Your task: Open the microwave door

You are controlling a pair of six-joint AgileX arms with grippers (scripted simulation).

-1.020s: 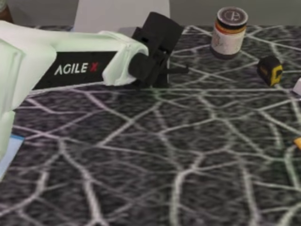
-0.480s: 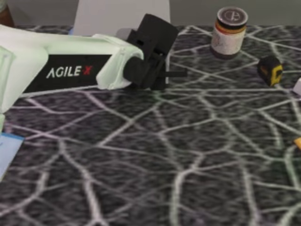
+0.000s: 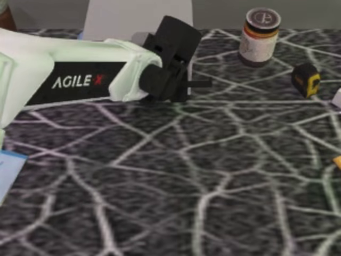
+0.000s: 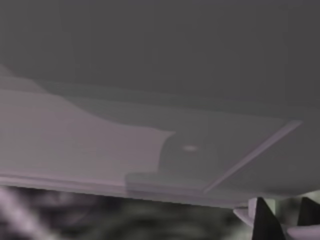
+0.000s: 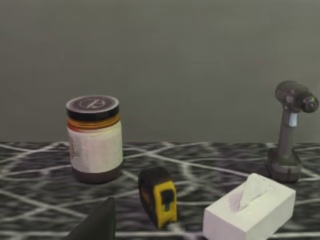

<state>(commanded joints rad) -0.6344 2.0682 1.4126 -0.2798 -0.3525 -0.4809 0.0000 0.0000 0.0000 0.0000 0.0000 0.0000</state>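
Observation:
The microwave [image 3: 133, 15] stands at the table's far edge, left of centre, with only its plain pale top showing. My left gripper [image 3: 186, 74] is at its front, hiding most of the microwave door. A pale strip of the door's edge [image 3: 189, 85] shows beside the black fingers. In the left wrist view a grey microwave panel [image 4: 150, 75] fills the picture from very close. There the left gripper [image 4: 286, 222] has its two dark fingertips [image 4: 264, 222] close together around a pale strip. My right gripper [image 5: 97, 227] is out of the top view, parked at the right.
A jar [image 3: 259, 36] with a dark lid stands at the back right, with a yellow tape measure [image 3: 306, 80] nearer. A white tissue box [image 5: 250, 210] and a grey drill [image 5: 290, 135] are at the far right. A blue item [image 3: 8, 170] lies at the left edge.
My left arm drew back slightly to the left between one second and half a second ago, gripper with it. Since then it has held still.

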